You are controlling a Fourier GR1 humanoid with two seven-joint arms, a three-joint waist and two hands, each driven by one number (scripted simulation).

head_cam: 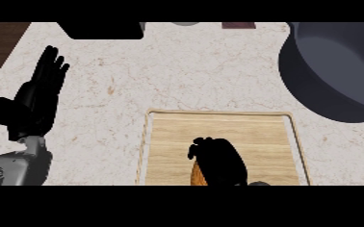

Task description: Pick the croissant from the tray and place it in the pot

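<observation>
Left hand (pixel 39 94) rests open at left edge, fingers straight up. Right hand (pixel 220 161) low centre, fingers curled, palm down.

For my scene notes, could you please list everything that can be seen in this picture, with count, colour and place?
tray: one, light wood with a pale rim, on the counter at lower centre.
croissant: one, orange-brown, on the tray near the lower edge, mostly hidden under the right hand.
pot: one, dark grey-blue, at the right edge of the counter, partly cut off.
counter: one, pale marble with brownish veins, under everything.
black object: one, at the top edge, left of centre, cut off; what it is cannot be told.
left hand: one, black, on a grey forearm, at the left edge, open, fingers up, resting.
right hand: one, black, over the tray, fingers curled round the croissant.
</observation>
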